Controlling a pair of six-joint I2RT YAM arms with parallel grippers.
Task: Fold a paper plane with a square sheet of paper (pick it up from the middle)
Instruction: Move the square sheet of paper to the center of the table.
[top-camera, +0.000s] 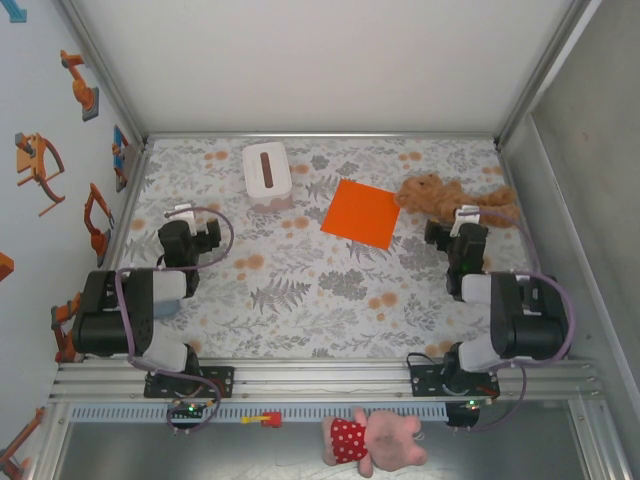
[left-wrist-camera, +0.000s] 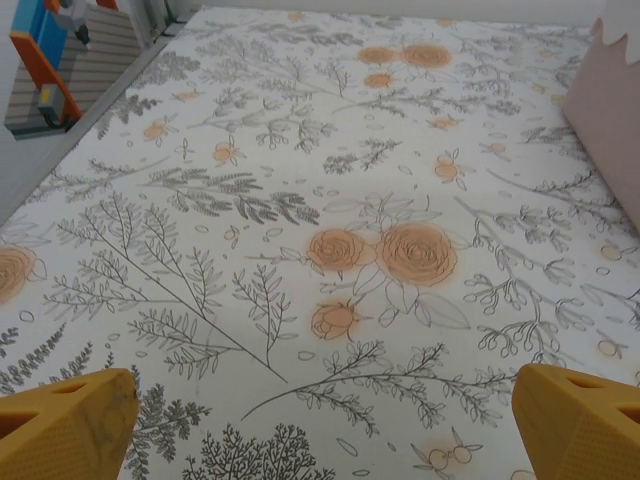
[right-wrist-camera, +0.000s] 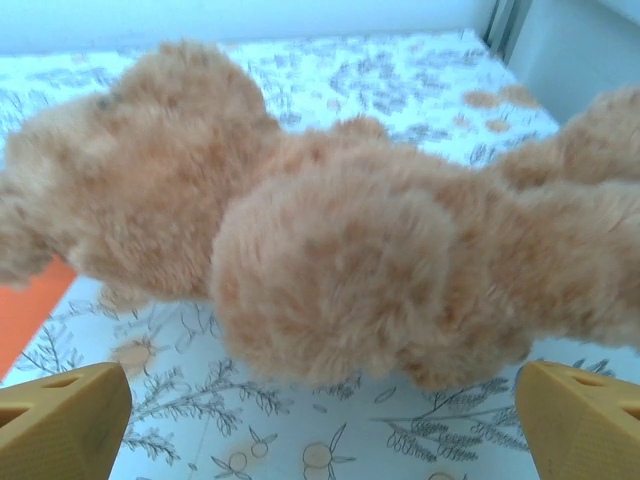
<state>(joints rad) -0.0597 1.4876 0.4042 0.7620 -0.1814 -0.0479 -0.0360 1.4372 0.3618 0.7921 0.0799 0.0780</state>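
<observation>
Right wrist: orange paper sheet cut off at frame edge beside tan plush toy; right gripper spread wide, empty.

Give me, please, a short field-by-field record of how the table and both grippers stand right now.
Paper: orange square sheet, flat and unfolded, between tissue box and tan plush toy
Left gripper: open, holding nothing, over bare tablecloth
Right gripper: open, holding nothing, facing the plush toy
Folding: not begun
</observation>
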